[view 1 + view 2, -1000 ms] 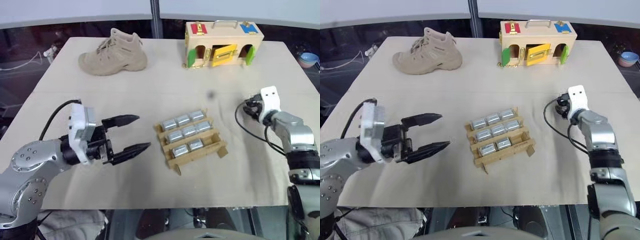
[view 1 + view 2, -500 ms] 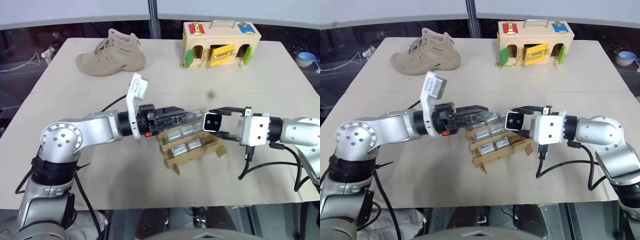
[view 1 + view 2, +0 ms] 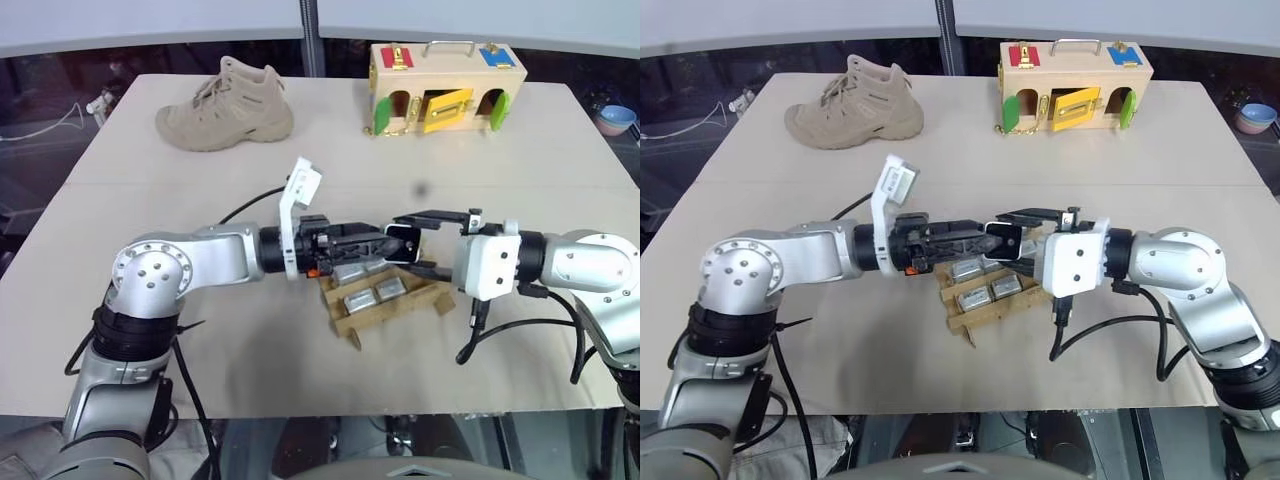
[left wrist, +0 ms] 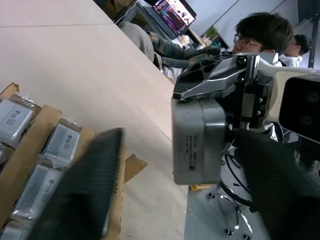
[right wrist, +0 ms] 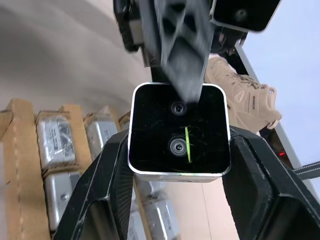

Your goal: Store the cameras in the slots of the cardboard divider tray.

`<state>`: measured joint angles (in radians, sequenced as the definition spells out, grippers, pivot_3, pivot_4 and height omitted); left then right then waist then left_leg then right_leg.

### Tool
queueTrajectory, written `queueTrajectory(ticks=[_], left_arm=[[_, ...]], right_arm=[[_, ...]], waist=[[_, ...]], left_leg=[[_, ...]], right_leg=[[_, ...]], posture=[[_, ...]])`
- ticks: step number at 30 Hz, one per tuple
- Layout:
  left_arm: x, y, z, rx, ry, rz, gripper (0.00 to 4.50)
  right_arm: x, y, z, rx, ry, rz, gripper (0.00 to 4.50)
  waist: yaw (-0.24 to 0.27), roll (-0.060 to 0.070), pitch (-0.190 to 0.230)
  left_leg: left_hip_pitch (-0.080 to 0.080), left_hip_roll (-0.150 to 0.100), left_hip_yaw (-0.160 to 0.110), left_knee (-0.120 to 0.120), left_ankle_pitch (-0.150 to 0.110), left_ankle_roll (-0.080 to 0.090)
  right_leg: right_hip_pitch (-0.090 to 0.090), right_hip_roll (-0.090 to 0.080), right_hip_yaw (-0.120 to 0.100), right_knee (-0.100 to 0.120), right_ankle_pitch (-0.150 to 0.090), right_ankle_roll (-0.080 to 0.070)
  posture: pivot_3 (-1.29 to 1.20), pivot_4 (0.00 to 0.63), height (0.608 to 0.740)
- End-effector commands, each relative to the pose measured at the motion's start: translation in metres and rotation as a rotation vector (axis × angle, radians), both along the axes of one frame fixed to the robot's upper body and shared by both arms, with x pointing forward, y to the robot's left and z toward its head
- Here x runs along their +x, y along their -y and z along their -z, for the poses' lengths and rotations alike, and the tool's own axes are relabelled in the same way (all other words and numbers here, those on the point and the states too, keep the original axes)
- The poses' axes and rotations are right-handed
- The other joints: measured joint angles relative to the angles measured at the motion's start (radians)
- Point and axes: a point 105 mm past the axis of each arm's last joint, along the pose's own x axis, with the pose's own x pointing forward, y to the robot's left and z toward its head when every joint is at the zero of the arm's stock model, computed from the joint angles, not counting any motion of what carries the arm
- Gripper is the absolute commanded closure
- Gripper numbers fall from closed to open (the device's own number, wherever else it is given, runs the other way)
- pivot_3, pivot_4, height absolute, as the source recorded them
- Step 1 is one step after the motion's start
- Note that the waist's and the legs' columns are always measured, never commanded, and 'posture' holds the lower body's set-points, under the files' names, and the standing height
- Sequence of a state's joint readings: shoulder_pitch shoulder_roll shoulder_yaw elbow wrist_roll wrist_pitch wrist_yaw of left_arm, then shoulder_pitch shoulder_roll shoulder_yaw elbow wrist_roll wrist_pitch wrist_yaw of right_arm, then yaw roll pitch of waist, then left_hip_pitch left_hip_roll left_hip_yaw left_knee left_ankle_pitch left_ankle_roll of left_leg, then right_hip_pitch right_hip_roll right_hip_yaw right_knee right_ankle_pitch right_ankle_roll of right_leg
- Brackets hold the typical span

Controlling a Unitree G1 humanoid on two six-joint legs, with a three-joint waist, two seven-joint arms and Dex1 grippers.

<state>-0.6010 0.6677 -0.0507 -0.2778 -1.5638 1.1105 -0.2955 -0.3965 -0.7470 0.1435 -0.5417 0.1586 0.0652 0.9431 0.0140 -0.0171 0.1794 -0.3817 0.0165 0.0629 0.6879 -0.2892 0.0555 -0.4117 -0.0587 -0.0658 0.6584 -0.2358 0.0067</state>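
Note:
The cardboard divider tray [image 3: 346, 324] lies at the table's middle with several silver-grey cameras [image 3: 376, 292] in its slots. Just above its far side, my right gripper [image 3: 408, 243] is shut on one more camera [image 5: 180, 132], whose black face looks into the right wrist view. My left gripper [image 3: 386, 243] reaches in level from the left and straddles that same camera [image 4: 197, 145]. One of its fingers [image 5: 180, 45] lies across the black face. The other finger [image 4: 85, 185] stands a gap away from the back, so this gripper is open.
A tan boot [image 3: 225, 105] sits at the table's far left. A pale wooden latch box [image 3: 445, 85] with coloured doors stands at the far right. People [image 4: 260, 35] sit at desks beyond the table in the left wrist view.
Both arms have swung in from the sides and met over the tray, the right one carrying a camera. The left fingers have narrowed around that camera.

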Motion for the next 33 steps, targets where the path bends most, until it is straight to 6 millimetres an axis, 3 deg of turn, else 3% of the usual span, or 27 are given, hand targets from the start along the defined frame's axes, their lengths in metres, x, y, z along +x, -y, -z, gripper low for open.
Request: queueTrajectory(ticks=[1, 3, 5, 8, 10, 13, 15, 18, 26, 33], left_arm=[[-0.001, 0.003, -0.009, -0.035, 0.025, 0.025, 2.93], [-0.001, 0.005, -0.008, -0.039, 0.022, 0.034, 3.85], [-0.001, 0.007, -0.009, -0.042, 0.025, 0.04, 3.82], [0.004, 0.01, -0.019, -0.046, 0.098, 0.019, 3.82], [0.008, 0.014, -0.024, -0.001, 0.202, -0.013, 3.82], [0.011, 0.021, -0.024, 0.096, 0.267, -0.019, 3.82], [0.008, 0.03, -0.023, 0.159, 0.294, 0.05, 3.82], [0.01, 0.04, -0.02, 0.202, 0.336, 0.105, 3.82], [0.016, 0.058, 0.013, 0.437, 0.411, 0.169, 3.82], [0.027, 0.066, 0.032, 0.562, 0.414, 0.173, 3.82]], right_arm=[[-0.007, -0.005, -0.013, 0.017, 0.054, -0.025, 2.57], [-0.009, -0.007, -0.013, 0.023, 0.041, -0.03, 2.57], [-0.01, -0.007, -0.012, 0.036, -0.018, -0.035, 2.57], [-0.007, 0.002, -0.015, 0.07, -0.053, 0.024, 1.17], [0.002, 0.024, -0.016, 0.156, -0.138, 0.162, 0.33], [0.001, 0.06, -0.013, 0.293, -0.323, 0.259, 0.33], [-0.012, 0.086, -0.007, 0.29, -0.42, 0.237, 0.33], [-0.022, 0.107, -0.007, 0.277, -0.463, 0.214, 0.33], [-0.034, 0.116, -0.004, 0.135, -0.481, 0.119, 0.33], [-0.031, 0.111, -0.003, 0.141, -0.453, 0.13, 0.33]], waist=[[0.0, 0.0, 0.0], [0.0, 0.0, 0.0], [0.0, 0.0, 0.0], [0.001, 0.0, 0.0], [0.005, 0.0, 0.0], [0.01, -0.001, 0.0], [0.021, -0.001, 0.0], [0.02, -0.001, 0.0], [0.001, 0.0, 0.0], [0.003, 0.0, 0.0]], left_leg=[[0.0, 0.0, 0.0, 0.0, 0.0, 0.0], [0.0, 0.0, 0.0, 0.0, 0.0, 0.0], [0.0, 0.0, 0.0, 0.0, 0.0, 0.0], [0.0, 0.0, 0.0, 0.0, 0.0, 0.0], [0.0, 0.0, -0.001, 0.0, 0.0, 0.0], [-0.002, -0.001, -0.001, 0.0, 0.0, 0.0], [-0.002, -0.002, -0.002, 0.0, 0.0, 0.0], [-0.002, -0.003, -0.002, 0.0, 0.0, 0.001], [0.0, 0.0, 0.0, -0.001, 0.0, 0.001], [-0.001, -0.001, 0.0, -0.001, 0.0, 0.001]], right_leg=[[0.0, 0.0, 0.0, 0.0, 0.0, 0.0], [0.0, 0.0, 0.0, 0.0, 0.0, 0.0], [0.0, 0.0, 0.0, 0.0, 0.0, 0.0], [0.0, 0.0, 0.0, 0.0, 0.0, 0.0], [0.0, 0.0, -0.001, 0.0, 0.0, 0.0], [0.0, -0.002, -0.002, -0.001, 0.0, 0.0], [0.0, -0.002, -0.002, -0.001, 0.0, 0.0], [0.001, -0.002, -0.002, -0.001, 0.0, 0.0], [0.0, 0.003, 0.002, 0.0, 0.0, 0.0], [0.0, 0.002, 0.002, -0.001, 0.0, 0.0]], posture=[[0.0, 0.15, 0.74], [0.0, 0.15, 0.74], [0.0, 0.15, 0.74], [0.0, 0.15, 0.74], [0.0, 0.15, 0.74], [0.0, 0.15, 0.74], [0.0, 0.15, 0.74], [0.0, 0.15, 0.74], [0.0, 0.15, 0.74], [0.0, 0.15, 0.74]])
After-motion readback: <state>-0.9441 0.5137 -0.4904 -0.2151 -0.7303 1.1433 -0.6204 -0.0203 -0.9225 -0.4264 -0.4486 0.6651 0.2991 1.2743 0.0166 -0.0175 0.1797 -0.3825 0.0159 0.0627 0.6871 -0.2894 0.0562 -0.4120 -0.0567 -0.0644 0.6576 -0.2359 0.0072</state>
